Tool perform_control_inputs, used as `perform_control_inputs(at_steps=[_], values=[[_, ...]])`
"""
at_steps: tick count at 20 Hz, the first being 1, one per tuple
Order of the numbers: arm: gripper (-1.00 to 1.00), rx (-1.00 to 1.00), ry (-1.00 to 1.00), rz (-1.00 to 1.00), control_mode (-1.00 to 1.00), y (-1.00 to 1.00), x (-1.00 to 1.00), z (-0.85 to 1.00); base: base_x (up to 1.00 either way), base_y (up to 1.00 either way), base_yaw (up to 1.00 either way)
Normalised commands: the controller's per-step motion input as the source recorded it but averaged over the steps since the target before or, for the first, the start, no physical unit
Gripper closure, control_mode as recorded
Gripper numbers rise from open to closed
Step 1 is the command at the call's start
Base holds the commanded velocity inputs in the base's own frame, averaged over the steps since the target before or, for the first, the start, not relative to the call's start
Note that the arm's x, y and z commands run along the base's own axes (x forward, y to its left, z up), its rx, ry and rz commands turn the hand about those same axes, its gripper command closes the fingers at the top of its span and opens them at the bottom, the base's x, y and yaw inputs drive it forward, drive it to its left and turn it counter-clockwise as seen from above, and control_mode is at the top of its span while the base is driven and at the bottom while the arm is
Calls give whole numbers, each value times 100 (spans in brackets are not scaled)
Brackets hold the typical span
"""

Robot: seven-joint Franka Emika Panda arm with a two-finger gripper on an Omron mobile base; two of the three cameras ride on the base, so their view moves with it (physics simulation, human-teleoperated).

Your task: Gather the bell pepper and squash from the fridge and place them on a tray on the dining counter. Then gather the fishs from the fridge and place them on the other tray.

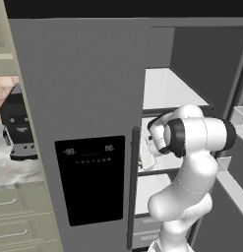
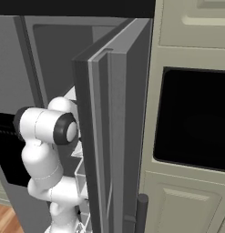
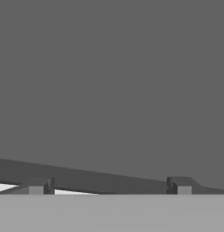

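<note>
The grey fridge [image 1: 83, 98] has its left door shut, with the black dispenser panel [image 1: 91, 179] on it. Its right door [image 2: 114, 136] stands swung open. My arm reaches in over a middle shelf [image 1: 152, 172], below the white upper shelf [image 1: 165, 88]. In the hand view my gripper [image 3: 109, 186] is open, its fingertips [image 3: 38, 186] set wide apart with nothing between them. It faces a plain grey inner fridge wall [image 3: 109, 81] at close range. The bell pepper, squash and fishs are hidden; the trays and dining counter are out of view.
A black coffee machine [image 1: 17, 128] stands on the worktop left of the fridge, above pale green drawers [image 1: 15, 216]. Door bins [image 1: 238, 118] line the open door at right. A dark wall oven [image 2: 191, 123] sits in cream cabinets beyond the door.
</note>
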Motion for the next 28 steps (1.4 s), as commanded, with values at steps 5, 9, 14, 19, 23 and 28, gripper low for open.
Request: perform_control_inputs(at_steps=[5, 9, 14, 19, 23, 28], values=[[-100, -20, -7, -22, -100, -84, 13, -50, 0, 0, 0], [-100, -17, 0, -26, -100, -100, 6, -60, 0, 0, 0], [-100, -12, 0, -26, -100, -100, 6, -40, 0, 0, 0], [-100, -2, -29, -9, -100, -31, -44, 22, 0, 0, 0], [-100, 0, -46, 4, -100, 62, -90, 100, 0, 0, 0], [-100, 0, -13, -2, -100, 15, -84, 100, 0, 0, 0]])
